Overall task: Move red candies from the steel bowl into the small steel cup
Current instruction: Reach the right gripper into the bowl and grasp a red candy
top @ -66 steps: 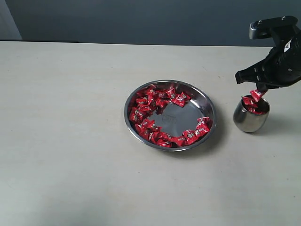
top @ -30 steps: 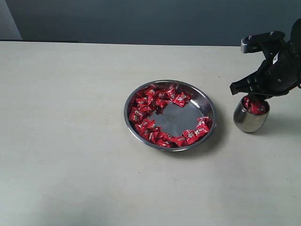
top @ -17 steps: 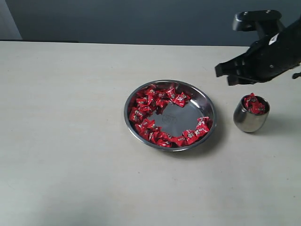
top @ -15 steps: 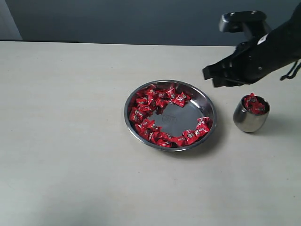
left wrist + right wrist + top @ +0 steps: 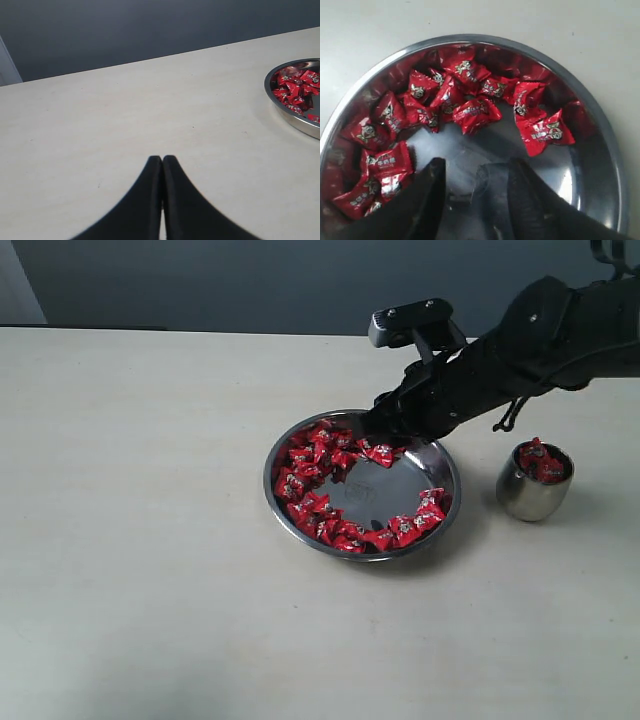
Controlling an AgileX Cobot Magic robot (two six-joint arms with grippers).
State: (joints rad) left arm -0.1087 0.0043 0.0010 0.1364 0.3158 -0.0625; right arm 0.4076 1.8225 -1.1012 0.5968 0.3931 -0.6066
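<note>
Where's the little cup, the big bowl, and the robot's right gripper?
small steel cup (image 5: pixel 530 500), exterior view, on its rounded side.
steel bowl (image 5: pixel 267 483), exterior view, on its left rim.
right gripper (image 5: pixel 476 162), right wrist view, midway between its open fingertips.

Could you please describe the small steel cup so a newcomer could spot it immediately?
On the table, find the shallow steel bowl ringed with red candies. The small steel cup stands apart from its rim, to the right in the exterior view. Unlike the bowl, it is narrow, barrel-sided and heaped with candies.
</note>
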